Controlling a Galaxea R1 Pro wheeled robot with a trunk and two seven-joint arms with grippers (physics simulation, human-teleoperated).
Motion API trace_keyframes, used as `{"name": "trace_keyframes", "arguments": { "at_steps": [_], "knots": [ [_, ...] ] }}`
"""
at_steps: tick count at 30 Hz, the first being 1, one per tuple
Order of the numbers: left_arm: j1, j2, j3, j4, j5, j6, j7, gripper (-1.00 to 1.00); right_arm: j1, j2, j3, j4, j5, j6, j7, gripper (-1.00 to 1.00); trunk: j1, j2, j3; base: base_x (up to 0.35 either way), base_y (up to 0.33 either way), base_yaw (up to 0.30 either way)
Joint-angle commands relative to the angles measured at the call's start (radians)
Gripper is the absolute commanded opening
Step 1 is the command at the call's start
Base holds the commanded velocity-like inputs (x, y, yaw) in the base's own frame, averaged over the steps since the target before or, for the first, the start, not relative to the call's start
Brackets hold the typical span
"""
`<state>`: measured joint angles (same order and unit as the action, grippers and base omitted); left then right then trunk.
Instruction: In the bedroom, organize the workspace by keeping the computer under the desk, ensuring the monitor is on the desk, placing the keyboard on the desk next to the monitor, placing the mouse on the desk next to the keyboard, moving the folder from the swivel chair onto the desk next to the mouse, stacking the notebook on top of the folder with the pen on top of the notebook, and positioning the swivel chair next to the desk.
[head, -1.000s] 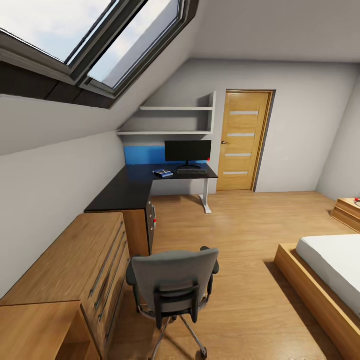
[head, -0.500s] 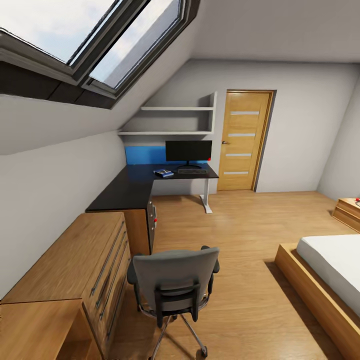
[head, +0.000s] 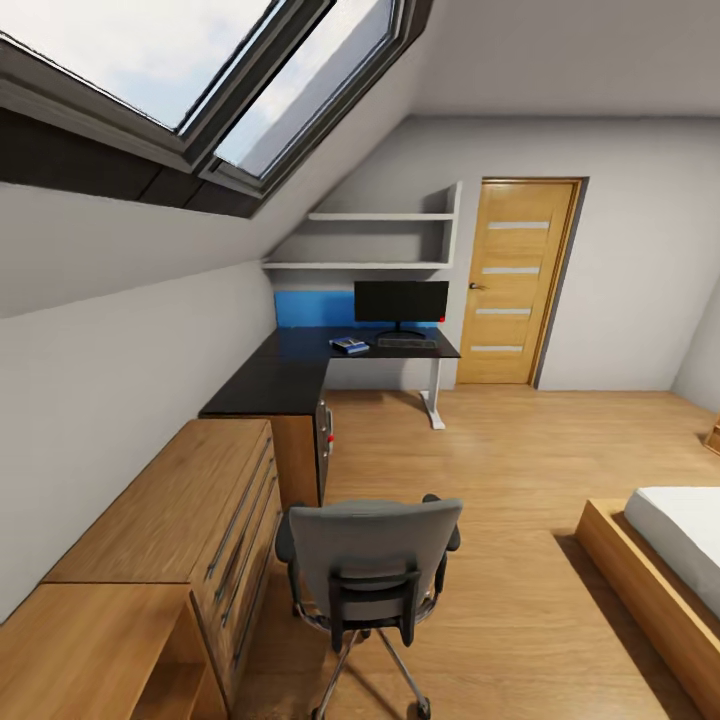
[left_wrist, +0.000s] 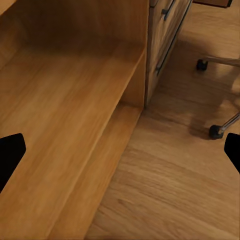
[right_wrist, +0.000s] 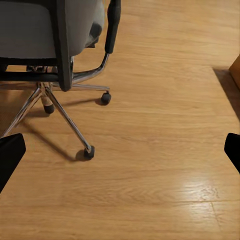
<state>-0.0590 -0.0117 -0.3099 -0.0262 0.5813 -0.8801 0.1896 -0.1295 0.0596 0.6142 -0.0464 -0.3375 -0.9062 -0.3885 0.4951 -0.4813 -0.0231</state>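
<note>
The grey swivel chair (head: 370, 565) stands on the floor with its back toward me, so its seat is hidden. Far behind it is the black L-shaped desk (head: 290, 375). On the desk's far end stand the monitor (head: 401, 303), the keyboard (head: 407, 342) in front of it, and a small blue flat item (head: 350, 346) to the left. A wooden drawer unit sits under the desk's near end. My left gripper (left_wrist: 120, 150) hangs open over a wooden shelf. My right gripper (right_wrist: 120, 155) is open above the floor beside the chair's base (right_wrist: 65, 105).
A long wooden dresser (head: 170, 520) runs along the left wall between me and the desk. A bed (head: 670, 555) lies at the right. A wooden door (head: 515, 283) and wall shelves (head: 380, 240) stand at the far end. Open floor (head: 500, 470) lies between chair and desk.
The whole head view has shifted, with desk, door and chair now further right and the bed partly out of frame: the camera moved. Nothing in the room has moved.
</note>
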Motion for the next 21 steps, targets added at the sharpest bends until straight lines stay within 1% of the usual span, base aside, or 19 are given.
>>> {"name": "trace_keyframes", "arguments": {
  "at_steps": [1, 5, 9, 10, 11, 12, 13, 14, 15, 16, 18, 20, 21],
  "knots": [
    [-0.001, 0.0, -0.008, 0.0, 0.002, -0.002, 0.007, 1.0, -0.001, 0.0, 0.009, 0.001, -0.005, -0.002, -0.006, 1.0, 0.001, -0.002, -0.002, 0.0, 0.0, 0.016],
    [-0.001, 0.0, -0.007, 0.0, 0.002, -0.001, 0.005, 1.0, -0.001, -0.001, 0.009, 0.001, -0.005, -0.002, -0.006, 1.0, 0.001, -0.002, -0.002, 0.0, 0.0, 0.008],
    [-0.001, -0.001, -0.008, 0.0, 0.002, 0.001, 0.003, 1.0, -0.001, -0.003, 0.008, 0.001, -0.004, -0.001, -0.006, 1.0, 0.016, -0.03, -0.015, 0.0, 0.0, 0.0],
    [-0.001, -0.002, -0.009, -0.002, 0.001, 0.011, 0.003, 1.0, -0.001, -0.004, 0.007, 0.001, -0.005, -0.001, -0.006, 1.0, 0.02, -0.037, -0.018, 0.0, 0.0, 0.0],
    [-0.001, -0.033, -0.01, -0.104, -0.005, 0.164, 0.01, 1.0, -0.001, -0.006, 0.007, 0.0, -0.003, -0.001, -0.006, 1.0, 0.024, -0.044, -0.021, 0.0, 0.0, 0.0],
    [-0.001, -0.035, -0.01, -0.133, -0.006, 0.198, 0.01, 1.0, -0.001, -0.006, 0.007, -0.001, -0.003, -0.002, -0.006, 1.0, 0.027, -0.051, -0.024, 0.0, 0.0, 0.0],
    [-0.002, -0.034, -0.011, -0.275, -0.011, 0.361, 0.011, 1.0, -0.002, -0.007, 0.007, -0.022, -0.004, 0.0, -0.006, 1.0, 0.031, -0.058, -0.027, 0.0, 0.0, 0.0],
    [-0.002, -0.033, -0.011, -0.309, -0.017, 0.413, 0.012, 1.0, -0.003, -0.007, 0.007, -0.031, -0.005, 0.0, -0.007, 1.0, 0.035, -0.065, -0.03, 0.0, 0.0, 0.0],
    [-0.002, -0.032, -0.01, -0.324, -0.021, 0.439, 0.012, 1.0, -0.003, -0.007, 0.007, -0.035, -0.006, 0.001, -0.008, 1.0, 0.039, -0.072, -0.034, 0.0, 0.0, 0.0],
    [-0.009, -0.03, -0.01, -0.387, -0.035, 0.563, 0.018, 1.0, -0.005, -0.008, 0.005, -0.048, -0.01, 0.019, -0.013, 1.0, 0.043, -0.079, -0.037, 0.0, 0.0, 0.0],
    [-0.03, -0.03, -0.009, -0.419, -0.039, 0.631, 0.023, 1.0, -0.01, -0.014, 0.003, -0.055, -0.013, 0.061, -0.014, 1.0, 0.05, -0.093, -0.043, 0.0, 0.0, 0.0],
    [-0.063, -0.033, -0.009, -0.433, -0.041, 0.682, 0.025, 1.0, -0.02, -0.026, 0.001, -0.071, -0.015, 0.108, -0.015, 1.0, 0.058, -0.107, -0.049, 0.0, 0.0, 0.0],
    [-0.074, -0.034, -0.009, -0.435, -0.042, 0.696, 0.026, 1.0, -0.026, -0.028, 0.0, -0.076, -0.015, 0.12, -0.015, 1.0, 0.062, -0.114, -0.052, 0.0, 0.0, 0.0]
  ]
}}
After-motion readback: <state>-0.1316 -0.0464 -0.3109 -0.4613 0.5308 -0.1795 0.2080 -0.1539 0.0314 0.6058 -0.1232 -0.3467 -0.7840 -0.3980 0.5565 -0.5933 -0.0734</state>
